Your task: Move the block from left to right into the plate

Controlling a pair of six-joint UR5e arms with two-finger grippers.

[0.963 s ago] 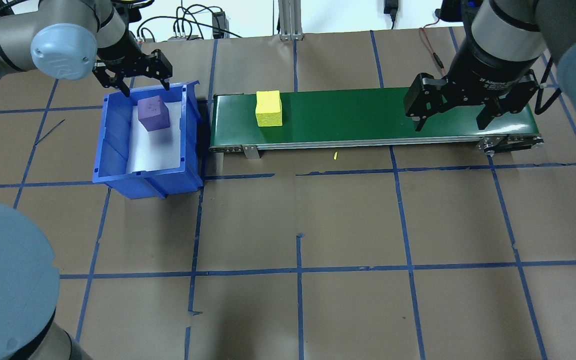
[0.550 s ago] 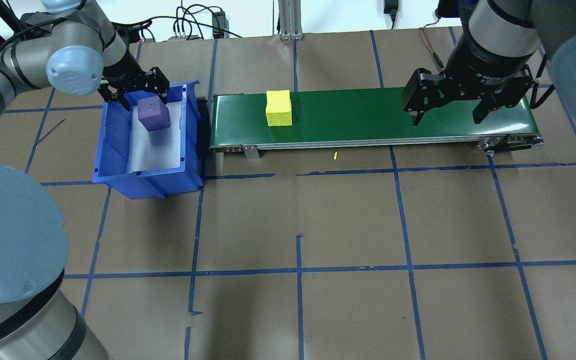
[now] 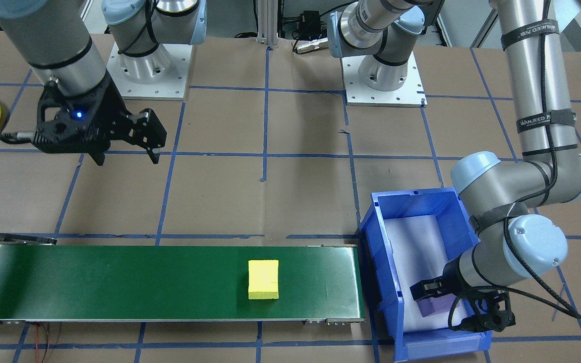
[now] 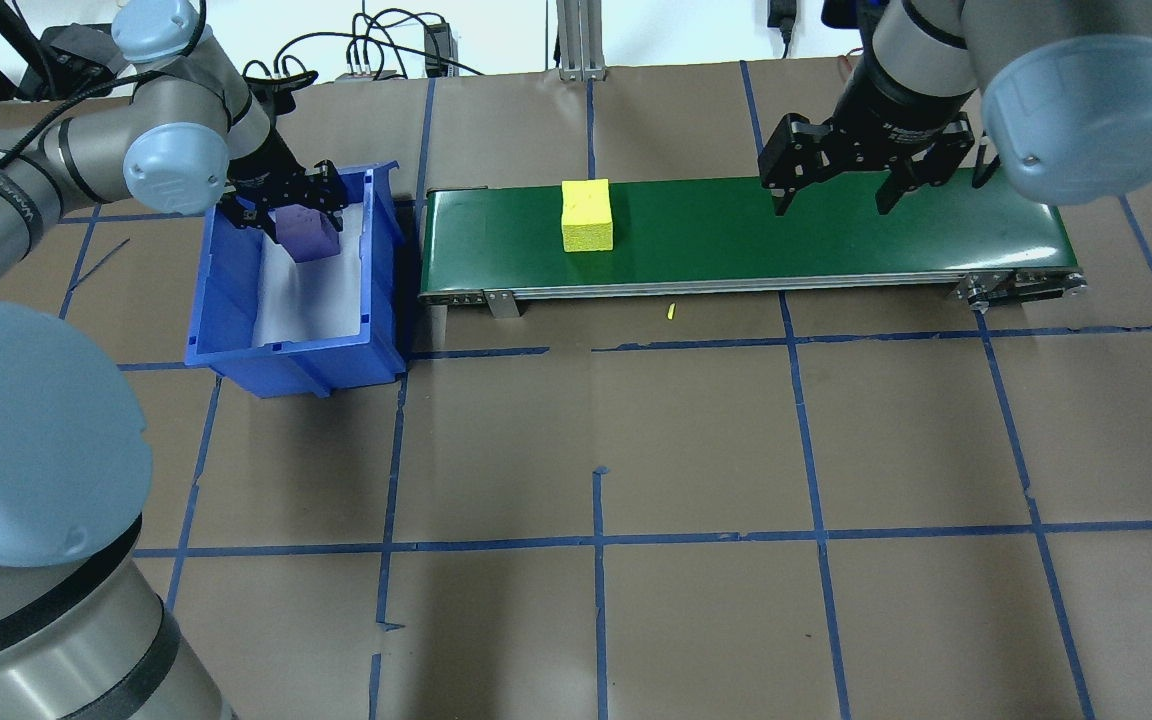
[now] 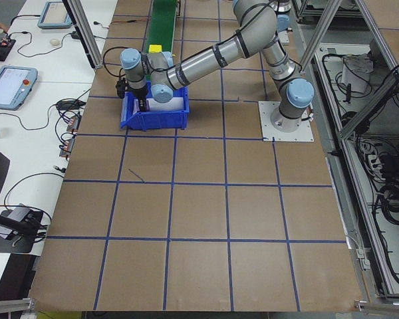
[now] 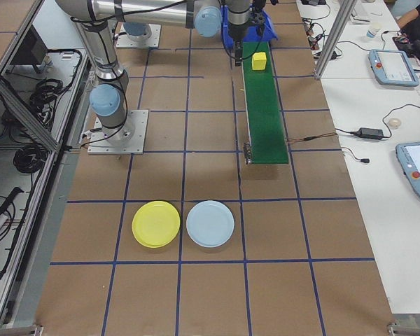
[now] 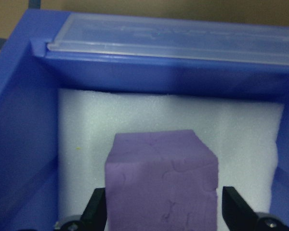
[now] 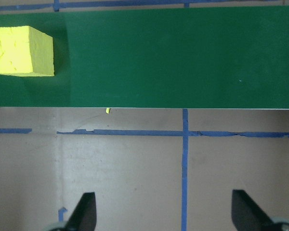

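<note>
My left fingers (image 7: pixel 98 211) spread either side of purple block (image 7: pixel 161 180) in blue bin (image 4: pixel 236 330), upper left of overhead frame; not closed on it. Risk: off-centre squeeze tips foam, or fingertip catches bin wall.

My right gripper (image 4: pixel 831 180) wide open, empty, above table beside green conveyor (image 4: pixel 836 235). Risk: mistimed close lets yellow block (image 4: pixel 587 215) ride past.

Yellow plate (image 6: pixel 156 224) well apart on desk (image 4: pixel 636 450).

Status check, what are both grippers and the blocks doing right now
Left gripper open, straddling the purple block in the blue bin. Right gripper open above the table beside the belt. Yellow block riding the belt, path clear.
</note>
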